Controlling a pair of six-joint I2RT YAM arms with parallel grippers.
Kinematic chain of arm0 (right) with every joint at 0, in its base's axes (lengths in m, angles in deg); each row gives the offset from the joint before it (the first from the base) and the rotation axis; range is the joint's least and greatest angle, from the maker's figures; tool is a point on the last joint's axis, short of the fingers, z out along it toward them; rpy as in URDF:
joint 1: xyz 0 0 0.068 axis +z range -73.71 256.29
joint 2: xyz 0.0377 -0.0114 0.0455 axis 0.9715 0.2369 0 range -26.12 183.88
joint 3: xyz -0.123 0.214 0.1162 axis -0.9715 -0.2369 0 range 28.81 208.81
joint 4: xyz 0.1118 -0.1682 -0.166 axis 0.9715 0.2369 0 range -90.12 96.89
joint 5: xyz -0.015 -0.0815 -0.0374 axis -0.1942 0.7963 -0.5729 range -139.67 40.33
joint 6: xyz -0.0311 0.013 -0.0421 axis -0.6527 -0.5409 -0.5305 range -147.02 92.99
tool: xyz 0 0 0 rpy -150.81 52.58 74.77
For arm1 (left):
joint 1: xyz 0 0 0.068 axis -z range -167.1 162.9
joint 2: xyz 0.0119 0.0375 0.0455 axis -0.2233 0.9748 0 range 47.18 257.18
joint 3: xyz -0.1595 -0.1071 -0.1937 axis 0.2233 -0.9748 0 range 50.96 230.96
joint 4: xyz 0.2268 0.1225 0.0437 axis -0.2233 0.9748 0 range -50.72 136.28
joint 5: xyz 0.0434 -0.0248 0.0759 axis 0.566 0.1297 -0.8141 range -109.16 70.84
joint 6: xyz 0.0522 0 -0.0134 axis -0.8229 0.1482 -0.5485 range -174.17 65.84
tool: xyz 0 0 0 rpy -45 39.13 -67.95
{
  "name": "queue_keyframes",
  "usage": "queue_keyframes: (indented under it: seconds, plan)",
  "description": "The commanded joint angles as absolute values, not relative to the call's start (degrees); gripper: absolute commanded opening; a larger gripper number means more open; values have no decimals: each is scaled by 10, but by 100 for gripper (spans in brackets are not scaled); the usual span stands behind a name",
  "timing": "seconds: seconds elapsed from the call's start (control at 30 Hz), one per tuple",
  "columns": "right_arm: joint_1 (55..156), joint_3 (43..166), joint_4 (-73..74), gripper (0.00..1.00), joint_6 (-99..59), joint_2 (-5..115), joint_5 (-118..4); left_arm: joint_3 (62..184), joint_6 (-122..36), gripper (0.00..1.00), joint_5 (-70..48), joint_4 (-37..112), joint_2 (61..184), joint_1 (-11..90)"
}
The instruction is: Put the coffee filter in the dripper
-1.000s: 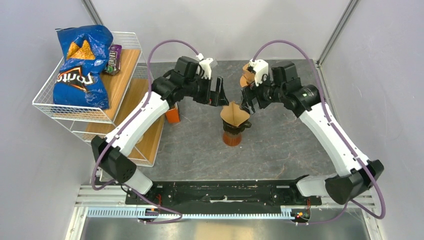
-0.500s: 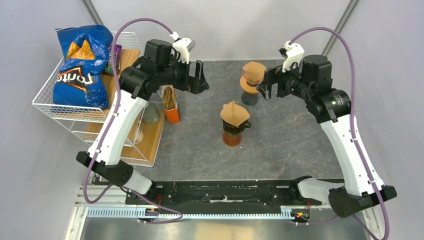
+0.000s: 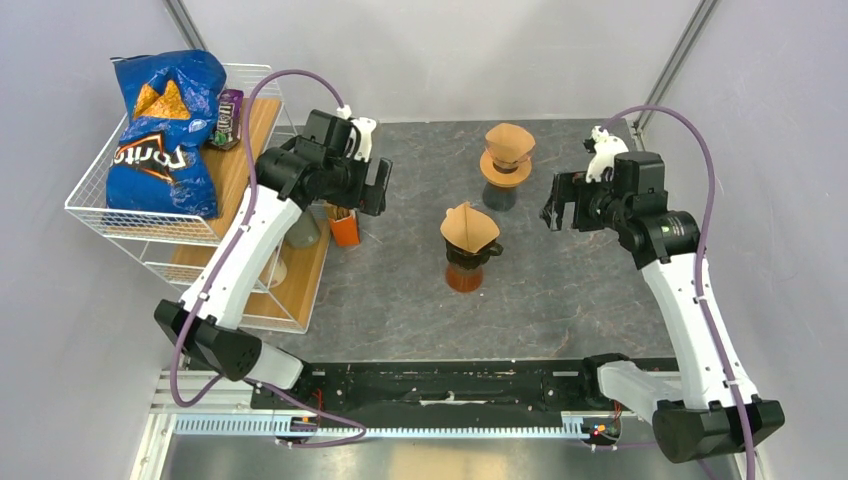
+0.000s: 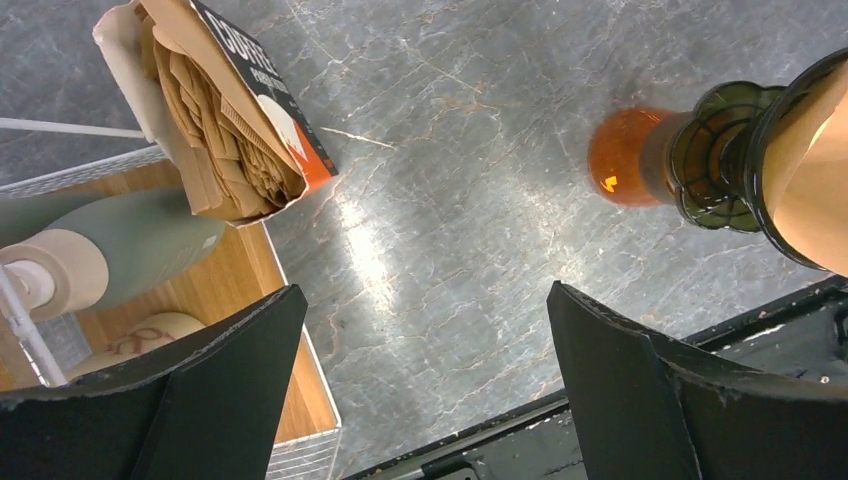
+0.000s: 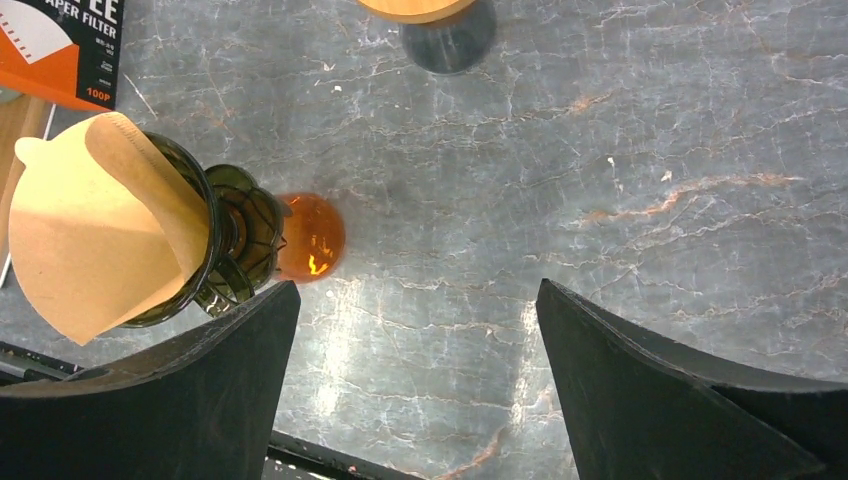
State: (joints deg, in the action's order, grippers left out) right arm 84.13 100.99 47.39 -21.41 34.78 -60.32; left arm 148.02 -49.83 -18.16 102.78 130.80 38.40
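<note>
A brown paper coffee filter (image 3: 468, 226) sits in the dark green glass dripper (image 3: 470, 253), which stands on an orange base in the middle of the table. The right wrist view shows the filter (image 5: 90, 225) spreading out of the dripper (image 5: 215, 250) and leaning to one side. My left gripper (image 3: 378, 185) hangs open to the left of it, above the orange box of filters (image 4: 230, 120). My right gripper (image 3: 560, 205) hangs open to the right. Both the left gripper (image 4: 425, 292) and the right gripper (image 5: 418, 285) have only table between their fingers.
A second stand with a brown filter on top (image 3: 508, 150) is at the back of the table. A white wire rack (image 3: 100, 215) on the left holds a blue Doritos bag (image 3: 165, 130), a candy pack (image 3: 230, 112) and a grey-green bottle (image 4: 130, 240).
Both grippers have drawn away from the dripper, the left one to the left and the right one to the right. The filter has stayed in the dripper.
</note>
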Motion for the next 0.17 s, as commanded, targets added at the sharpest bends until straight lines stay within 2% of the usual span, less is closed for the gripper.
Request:
queue_keyframes:
  seconds: [0.0, 0.13]
  plan:
    - [839, 1014, 456, 97, -208, 337, -612, 1480, -525, 100, -206, 1007, 1282, 384]
    - [839, 1023, 454, 97, -217, 343, -623, 1486, -532, 100, -202, 1006, 1288, 386]
